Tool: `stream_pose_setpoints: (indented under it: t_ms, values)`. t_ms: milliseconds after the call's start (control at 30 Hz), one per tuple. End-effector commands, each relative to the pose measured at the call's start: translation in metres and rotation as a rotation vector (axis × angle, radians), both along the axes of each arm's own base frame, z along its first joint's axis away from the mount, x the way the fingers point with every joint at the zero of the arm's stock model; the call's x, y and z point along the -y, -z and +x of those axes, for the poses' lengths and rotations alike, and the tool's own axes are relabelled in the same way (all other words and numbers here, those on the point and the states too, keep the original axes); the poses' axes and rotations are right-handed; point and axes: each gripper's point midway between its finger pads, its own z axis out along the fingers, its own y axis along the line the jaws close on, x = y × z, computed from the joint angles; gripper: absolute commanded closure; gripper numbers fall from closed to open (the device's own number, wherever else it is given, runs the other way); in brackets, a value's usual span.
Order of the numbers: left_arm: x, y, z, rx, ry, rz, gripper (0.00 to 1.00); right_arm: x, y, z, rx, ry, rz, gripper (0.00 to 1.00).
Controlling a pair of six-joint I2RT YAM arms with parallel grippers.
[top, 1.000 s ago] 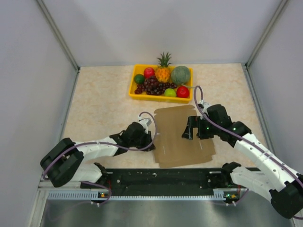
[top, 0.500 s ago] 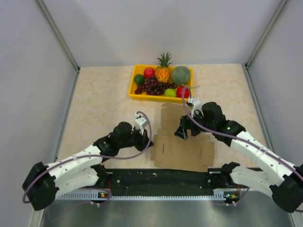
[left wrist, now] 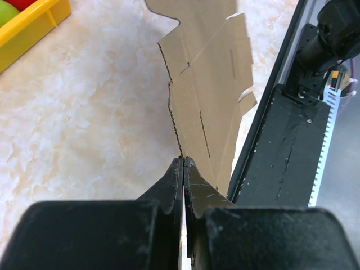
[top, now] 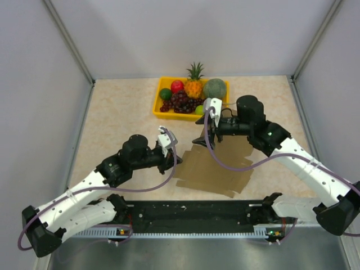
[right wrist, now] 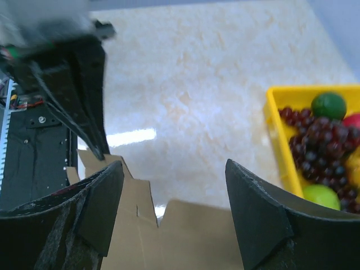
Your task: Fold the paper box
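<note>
The box hangs tilted as a flat blank above the table between the arms; the left gripper, jaws closed, pinches its left edge; the right gripper, jaws wide over the far edge, should seat deep before closing, or the flap may slip.

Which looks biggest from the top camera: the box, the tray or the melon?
1. Box, biggest, but only just.
2. Tray, nearly as big as the box.
3. Melon, much the smallest.
</note>
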Motion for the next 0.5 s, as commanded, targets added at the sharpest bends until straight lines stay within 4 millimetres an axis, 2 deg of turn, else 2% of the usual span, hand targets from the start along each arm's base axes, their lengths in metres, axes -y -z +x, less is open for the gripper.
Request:
stream_pose_setpoints:
  t_ms: [0,67,167,300,467]
  values:
    - [-0.002,-0.010,0.008,0.084,0.018,0.060,1.00,-0.014,-0.029,-0.022,0.179,-0.196,0.006,0.27]
    - [-0.003,-0.014,0.010,0.111,0.022,0.068,1.00,-0.017,-0.018,-0.029,0.218,-0.288,-0.021,0.30]
    - [-0.003,-0.021,0.014,0.147,0.031,0.091,1.00,-0.020,-0.012,-0.034,0.245,-0.349,-0.029,0.34]
    - [-0.006,-0.024,0.020,0.174,0.032,0.151,1.00,-0.021,-0.006,-0.034,0.233,-0.384,-0.084,0.44]
    - [-0.006,-0.032,0.021,0.215,0.053,0.151,1.00,-0.032,0.003,-0.038,0.269,-0.420,-0.123,0.53]
